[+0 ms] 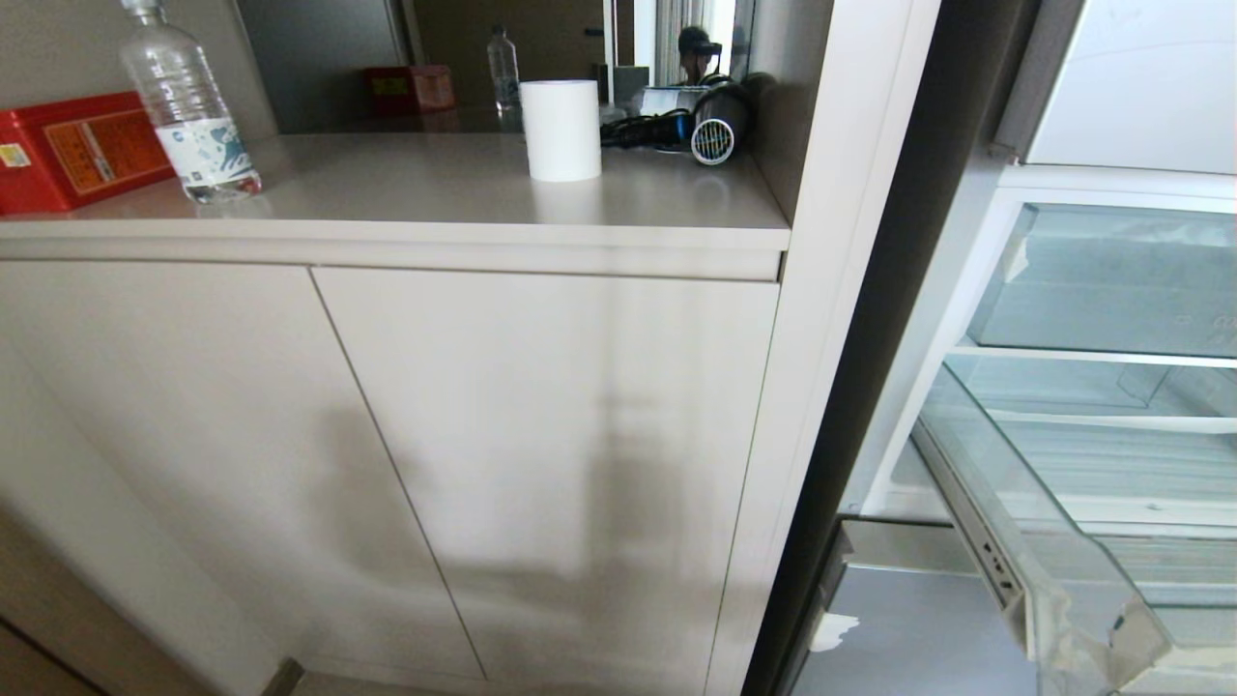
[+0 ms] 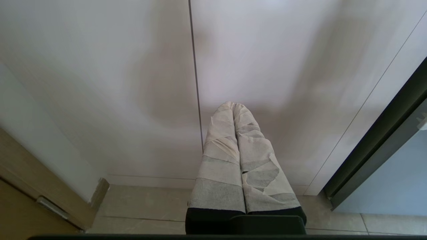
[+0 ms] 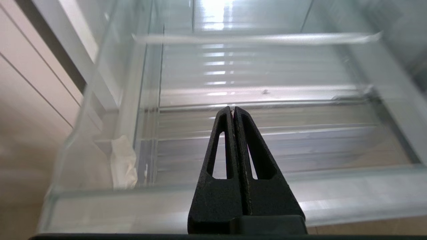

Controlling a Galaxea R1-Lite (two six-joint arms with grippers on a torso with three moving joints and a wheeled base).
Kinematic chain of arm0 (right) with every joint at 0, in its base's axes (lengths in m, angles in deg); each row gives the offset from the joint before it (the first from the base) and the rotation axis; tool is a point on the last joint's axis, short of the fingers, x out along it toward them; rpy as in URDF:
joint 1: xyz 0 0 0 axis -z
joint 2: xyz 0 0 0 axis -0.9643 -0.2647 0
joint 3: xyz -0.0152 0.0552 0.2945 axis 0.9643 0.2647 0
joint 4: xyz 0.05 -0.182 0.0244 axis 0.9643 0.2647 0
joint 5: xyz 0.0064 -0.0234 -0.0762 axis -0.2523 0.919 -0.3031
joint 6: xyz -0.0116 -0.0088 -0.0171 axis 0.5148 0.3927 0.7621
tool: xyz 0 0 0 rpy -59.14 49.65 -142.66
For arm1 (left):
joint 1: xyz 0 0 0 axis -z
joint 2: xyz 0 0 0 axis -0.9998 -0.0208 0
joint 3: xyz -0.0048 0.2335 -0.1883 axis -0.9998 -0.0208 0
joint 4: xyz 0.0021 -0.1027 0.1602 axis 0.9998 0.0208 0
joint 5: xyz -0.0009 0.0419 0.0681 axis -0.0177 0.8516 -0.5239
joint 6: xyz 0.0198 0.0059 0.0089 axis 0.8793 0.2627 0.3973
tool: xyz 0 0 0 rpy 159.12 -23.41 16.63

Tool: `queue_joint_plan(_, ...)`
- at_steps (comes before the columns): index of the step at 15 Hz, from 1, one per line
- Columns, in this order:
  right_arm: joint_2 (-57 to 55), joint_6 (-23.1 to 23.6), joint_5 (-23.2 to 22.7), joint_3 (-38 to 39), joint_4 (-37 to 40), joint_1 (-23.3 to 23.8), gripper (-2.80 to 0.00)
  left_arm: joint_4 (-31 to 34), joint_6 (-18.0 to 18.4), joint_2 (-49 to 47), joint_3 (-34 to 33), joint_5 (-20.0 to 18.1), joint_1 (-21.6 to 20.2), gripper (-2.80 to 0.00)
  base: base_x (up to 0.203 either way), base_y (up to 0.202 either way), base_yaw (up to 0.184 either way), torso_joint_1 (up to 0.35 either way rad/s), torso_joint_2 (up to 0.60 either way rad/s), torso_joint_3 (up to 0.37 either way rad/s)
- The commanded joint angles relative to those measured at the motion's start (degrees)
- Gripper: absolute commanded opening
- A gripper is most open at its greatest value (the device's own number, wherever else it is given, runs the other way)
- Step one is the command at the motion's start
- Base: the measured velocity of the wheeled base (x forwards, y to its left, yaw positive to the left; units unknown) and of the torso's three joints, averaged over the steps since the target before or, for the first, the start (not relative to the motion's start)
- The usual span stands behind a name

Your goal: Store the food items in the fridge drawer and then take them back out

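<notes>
Right gripper [image 3: 232, 108] fingers pressed together, empty, above open fridge drawer [image 3: 213, 200] beyond fingertips (no food visible); spread fingers before reaching.

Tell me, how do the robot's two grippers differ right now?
The left gripper has fingers wrapped in pale tape; the right gripper has bare black fingers with cut-out slots. The left gripper points at a beige cabinet door near the floor; the right gripper hangs over the pulled-out clear fridge drawer. Both are shut and hold nothing.
</notes>
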Motion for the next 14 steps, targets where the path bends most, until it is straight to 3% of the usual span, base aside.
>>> queue_joint_plan(1,9.6,0.0,-0.1,0.9,0.5,0.0,-2.8,0.1,0.0,0.0,0.0,0.0,0.0,-2.8,0.0,0.0,0.0,0.0,0.0,0.0)
queue_joint_plan(5,24.1,0.1,-1.0,6.1,0.6,-0.9,-2.8,0.1,0.1,0.0,0.0,0.0,0.0,-2.8,0.0,0.0,0.0,0.0,0.0,0.0)
queue_joint_plan(7,26.1,-0.1,-1.4,16.3,-5.2,-1.3,-2.8,0.1,0.0,0.0,0.0,0.0,0.0,-2.8,0.0,0.0,0.0,0.0,0.0,0.0)
queue_joint_plan(10,26.0,3.5,-2.4,32.0,-15.0,-1.7,-2.8,0.0,0.0,0.0,0.0,0.0,0.0,-2.8,0.0,0.0,0.0,0.0,0.0,0.0)
queue_joint_plan(14,25.9,5.6,-3.2,33.2,-3.8,-8.0,-2.8,0.0,0.0,0.0,0.0,0.0,0.0,-2.8,0.0,0.0,0.0,0.0,0.0,0.0)
